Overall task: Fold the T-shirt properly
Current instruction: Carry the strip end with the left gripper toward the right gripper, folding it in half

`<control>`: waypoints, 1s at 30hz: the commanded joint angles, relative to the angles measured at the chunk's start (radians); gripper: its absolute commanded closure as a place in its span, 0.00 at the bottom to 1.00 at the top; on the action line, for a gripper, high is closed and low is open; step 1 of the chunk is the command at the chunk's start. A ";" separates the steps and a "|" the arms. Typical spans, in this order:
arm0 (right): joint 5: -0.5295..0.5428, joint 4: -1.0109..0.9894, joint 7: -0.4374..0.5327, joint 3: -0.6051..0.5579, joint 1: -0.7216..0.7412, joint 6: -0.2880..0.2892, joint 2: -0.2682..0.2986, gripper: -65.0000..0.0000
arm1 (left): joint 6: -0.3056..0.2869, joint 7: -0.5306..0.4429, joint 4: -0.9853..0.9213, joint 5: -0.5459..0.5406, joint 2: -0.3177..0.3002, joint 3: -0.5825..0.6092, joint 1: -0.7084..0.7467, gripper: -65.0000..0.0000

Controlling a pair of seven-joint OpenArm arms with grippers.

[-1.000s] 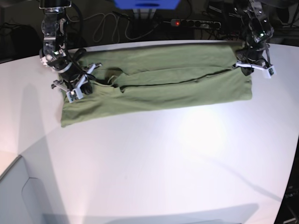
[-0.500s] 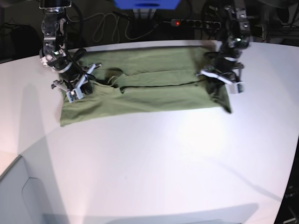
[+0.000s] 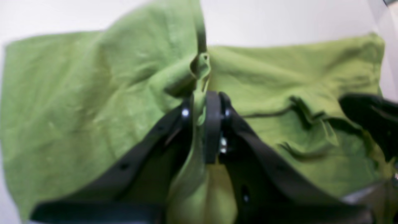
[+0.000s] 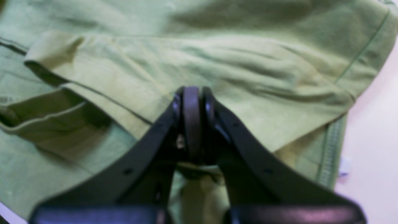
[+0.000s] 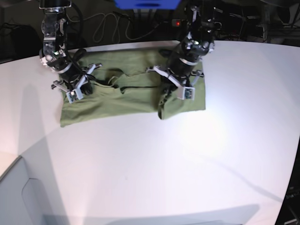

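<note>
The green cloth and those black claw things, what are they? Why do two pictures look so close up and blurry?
The green cloth is a T-shirt lying on a white table. The black claws belong to a robot with two arms. Each arm ends in a gripper, a pincher that works like two fingers.

One picture comes from a camera looking at the whole table. The two close-up pictures come from little cameras on the robot's wrists, right behind each pincher, so the cloth fills them.

The left gripper is shut on a bunch of the shirt, with that end doubled over the middle. The right gripper is closed too, at the other end; cloth seems caught between its fingers, though that is harder to see.
</note>
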 commanded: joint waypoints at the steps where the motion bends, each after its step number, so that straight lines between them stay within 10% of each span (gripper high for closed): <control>1: -0.005 0.012 -0.005 0.004 0.004 0.001 0.007 1.00 | -0.006 -0.017 0.009 -0.008 0.004 0.019 -0.018 1.00; 30: -0.005 0.012 -0.014 0.002 0.006 0.001 0.007 1.00 | -0.005 -0.078 -0.113 -0.011 0.004 0.168 -0.076 1.00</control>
